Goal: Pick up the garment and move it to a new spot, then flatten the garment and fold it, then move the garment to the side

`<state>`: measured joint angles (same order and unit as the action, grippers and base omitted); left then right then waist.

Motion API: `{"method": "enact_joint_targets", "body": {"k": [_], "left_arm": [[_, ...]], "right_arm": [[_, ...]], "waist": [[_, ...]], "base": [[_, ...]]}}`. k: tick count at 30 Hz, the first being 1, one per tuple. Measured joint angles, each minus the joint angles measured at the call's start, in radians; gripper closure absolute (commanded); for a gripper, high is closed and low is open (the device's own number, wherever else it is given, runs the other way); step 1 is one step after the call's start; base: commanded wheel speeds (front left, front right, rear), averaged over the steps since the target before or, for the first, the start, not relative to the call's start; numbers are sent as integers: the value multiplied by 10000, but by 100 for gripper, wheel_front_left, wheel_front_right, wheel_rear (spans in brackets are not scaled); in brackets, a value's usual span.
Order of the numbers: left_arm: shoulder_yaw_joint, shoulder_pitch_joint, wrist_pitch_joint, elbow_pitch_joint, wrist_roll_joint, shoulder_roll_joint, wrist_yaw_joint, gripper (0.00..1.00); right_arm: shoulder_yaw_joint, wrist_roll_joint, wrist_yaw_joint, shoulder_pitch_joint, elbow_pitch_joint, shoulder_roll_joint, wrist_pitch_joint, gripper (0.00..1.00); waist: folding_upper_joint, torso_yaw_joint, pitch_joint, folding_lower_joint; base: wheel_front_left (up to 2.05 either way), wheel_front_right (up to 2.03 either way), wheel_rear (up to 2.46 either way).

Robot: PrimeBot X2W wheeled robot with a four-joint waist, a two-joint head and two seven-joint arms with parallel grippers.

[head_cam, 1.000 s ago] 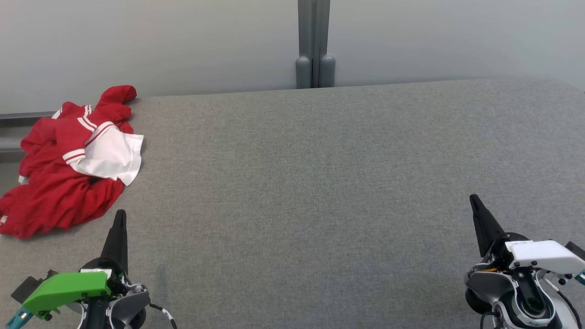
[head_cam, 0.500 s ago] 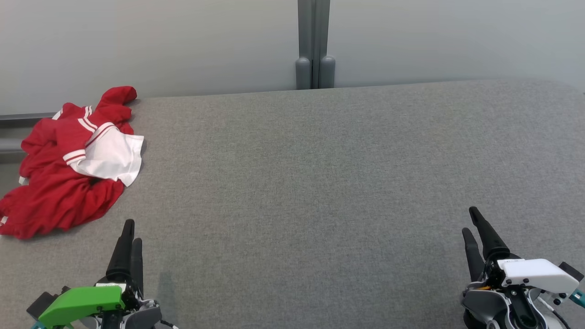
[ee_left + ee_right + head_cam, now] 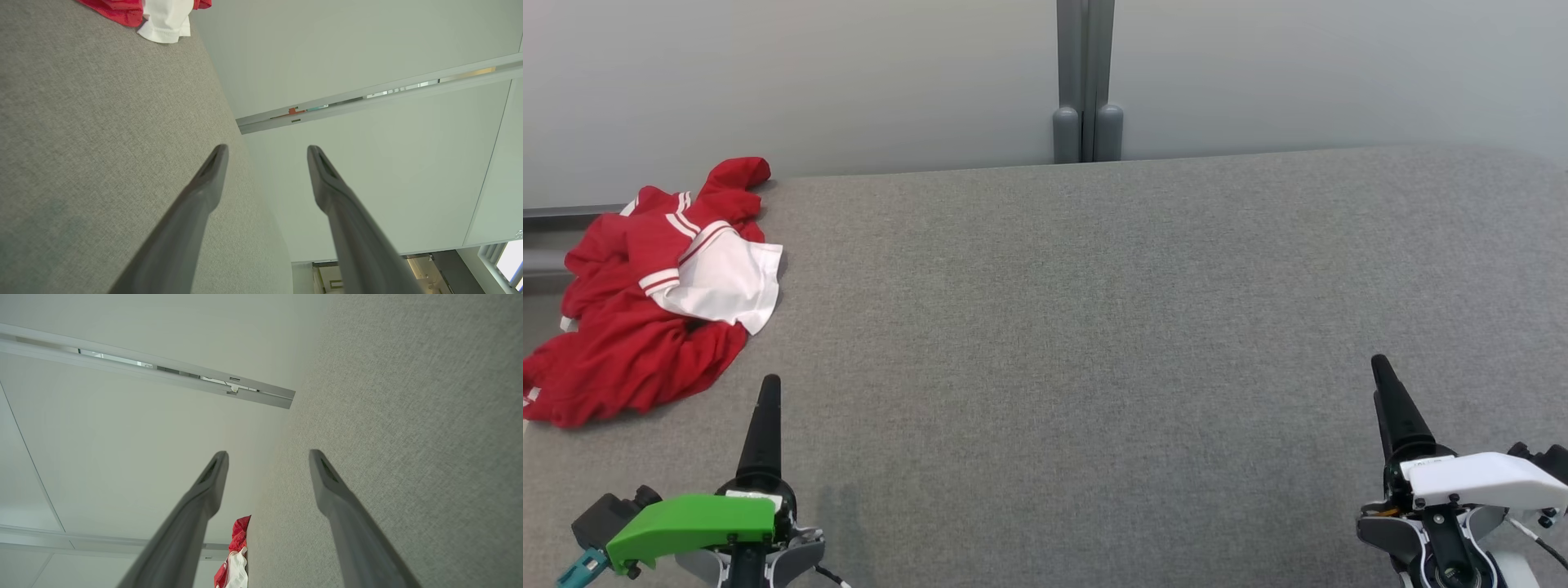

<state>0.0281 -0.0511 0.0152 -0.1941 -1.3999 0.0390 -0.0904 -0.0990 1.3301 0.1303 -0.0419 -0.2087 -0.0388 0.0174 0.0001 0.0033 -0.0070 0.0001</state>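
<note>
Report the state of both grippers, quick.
Left gripper: open, holding nothing.
Right gripper: open, holding nothing.

Legible text, brands, numbers, signs: none. Small white label (image 3: pixel 755 495) at the base of the left tool (image 3: pixel 769 384): print too small to read. Matching label (image 3: pixel 1421 463) on the right tool (image 3: pixel 1379 365): likewise unreadable.

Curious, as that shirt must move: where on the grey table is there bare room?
Nearly all the table is bare: from the shirt at its far left corner across to the right edge, and back to the left gripper and right gripper. Only that corner is crowded.
</note>
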Motion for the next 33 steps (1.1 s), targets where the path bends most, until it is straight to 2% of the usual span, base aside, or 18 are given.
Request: {"method": "enact_joint_targets", "body": {"k": [19, 30, 33], "left_arm": [[-1007, 224, -700, 479, 4165, 13, 658, 0], [-1499, 322, -1060, 299, 5983, 25, 849, 0], [-1565, 354, -1152, 247, 6195, 27, 926, 0]], "right_arm": [[470, -3992, 0, 332, 692, -19, -715, 0], [794, -5728, 0, 385, 650, -29, -1078, 0], [882, -6153, 0, 418, 546, -33, -1168, 0]], "waist": [[0, 79, -68, 0], [0, 119, -119, 0], [0, 114, -126, 0]], "base": [[0, 0, 0], [0, 0, 0], [0, 0, 0]]}}
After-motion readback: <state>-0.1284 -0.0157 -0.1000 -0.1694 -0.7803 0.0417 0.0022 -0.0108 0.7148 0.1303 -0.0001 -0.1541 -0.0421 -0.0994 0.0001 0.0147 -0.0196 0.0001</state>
